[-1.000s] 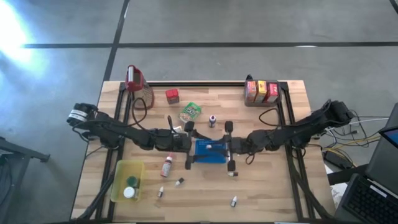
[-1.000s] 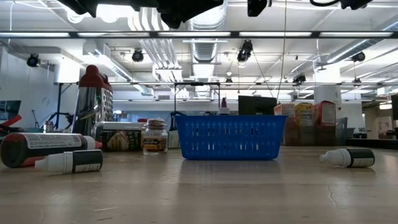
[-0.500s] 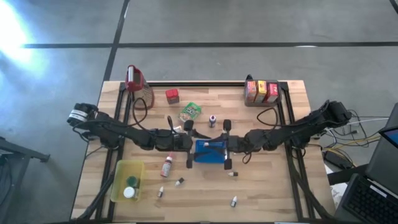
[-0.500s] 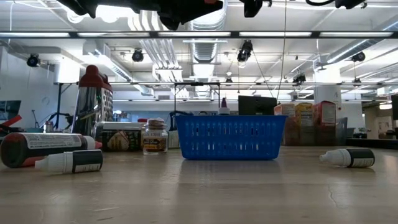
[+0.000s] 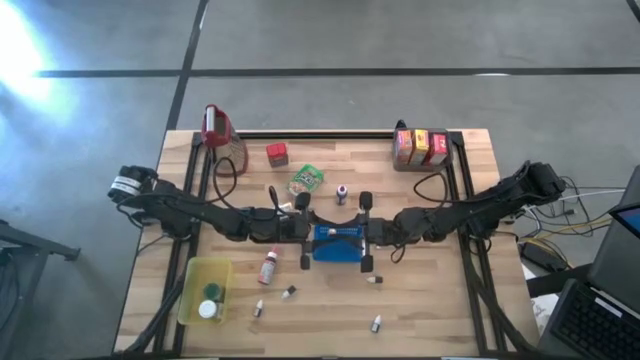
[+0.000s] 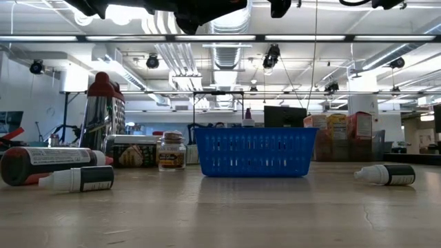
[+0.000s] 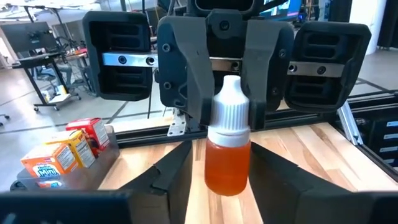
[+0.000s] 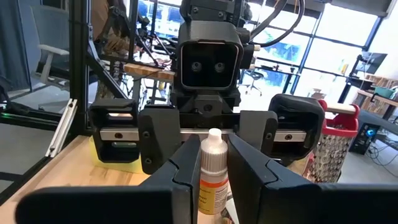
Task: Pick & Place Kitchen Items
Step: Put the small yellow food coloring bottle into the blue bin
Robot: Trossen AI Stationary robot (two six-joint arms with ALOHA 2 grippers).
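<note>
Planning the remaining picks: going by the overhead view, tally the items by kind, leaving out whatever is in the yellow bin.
Small bottles on the table: 5
Larger red bottle: 1
Cartons: 4
Green packet: 1
Orange bottle in the right gripper: 1
Total: 12

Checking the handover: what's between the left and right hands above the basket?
A small bottle, orange with a white cap, upright. The right hand grips it, facing the left hand. Both wrist views show it; the blue basket sits below.
</note>
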